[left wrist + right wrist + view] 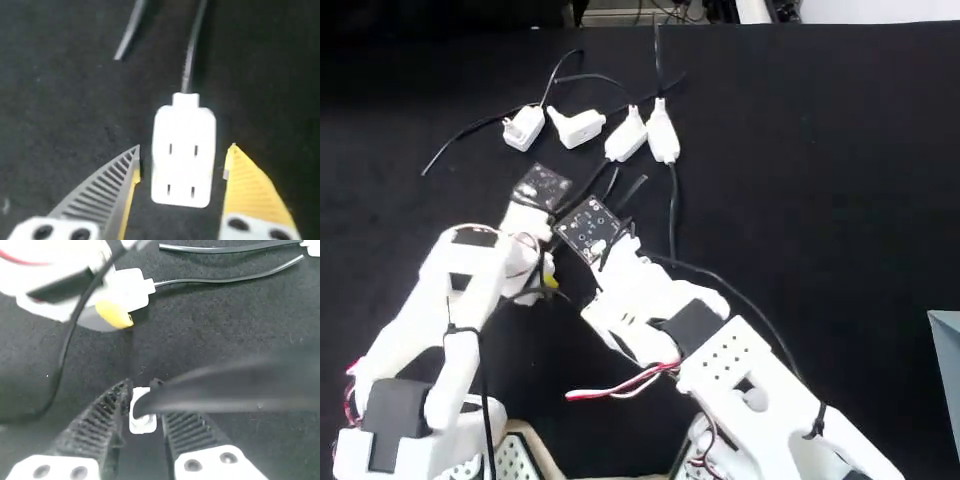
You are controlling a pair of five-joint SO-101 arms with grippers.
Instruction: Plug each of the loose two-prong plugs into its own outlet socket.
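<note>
A white outlet socket [184, 165] with two pairs of slots and a black cord lies on the black table. My left gripper [185, 149] is open around it, one grey and one yellow finger [250, 185] on either side, a small gap each way. My right gripper [142, 386] is shut on a small white plug [142, 424] whose black cable runs off over one finger. Beyond that plug lies the socket [131, 287] beside the left arm's yellow fingertip [116, 316]. From above, both grippers meet near the table's middle, left gripper [548, 276] and right gripper [602, 262] close together.
Several white plug adapters lie in a row at the back: [524, 127], [577, 125], [627, 136], [663, 134], with black cords [672, 210] trailing between them and the arms. A grey object [947, 350] sits at the right edge.
</note>
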